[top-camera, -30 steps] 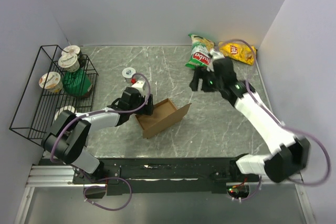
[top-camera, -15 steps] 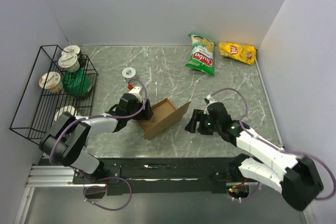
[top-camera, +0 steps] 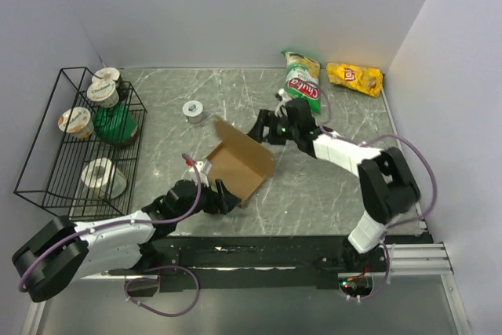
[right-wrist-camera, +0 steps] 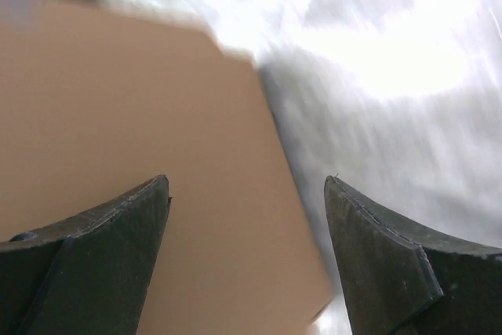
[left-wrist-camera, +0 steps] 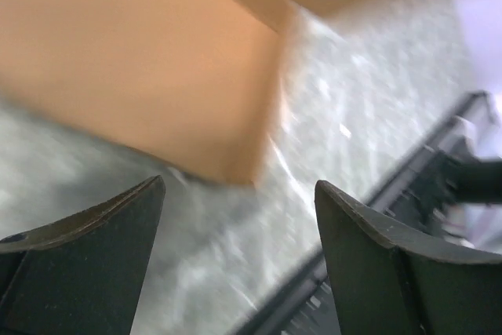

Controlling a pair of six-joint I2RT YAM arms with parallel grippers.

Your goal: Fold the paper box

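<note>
The paper box [top-camera: 239,164] is plain brown cardboard and lies open in the middle of the table, one broad panel raised toward the back left. My left gripper [top-camera: 221,196] is low at the box's near left corner, open, with nothing between its fingers. In the left wrist view the box [left-wrist-camera: 149,60] lies just ahead of the open left gripper [left-wrist-camera: 239,194], with bare table in the gap. My right gripper [top-camera: 263,128] is at the box's far right edge, open. In the right wrist view the open right gripper [right-wrist-camera: 247,186] straddles the box's edge, over the cardboard panel [right-wrist-camera: 133,162].
A black wire rack [top-camera: 31,158] at the left holds cups and a green bag. A white tub sits inside it, and a small tape roll [top-camera: 191,109] sits behind the box. A green snack bag [top-camera: 302,80] and a yellow snack bag [top-camera: 355,78] lie at the back right.
The box has turned and shifted. My left arm drew back toward the near edge. My right arm moved from the right to the box's far side.
</note>
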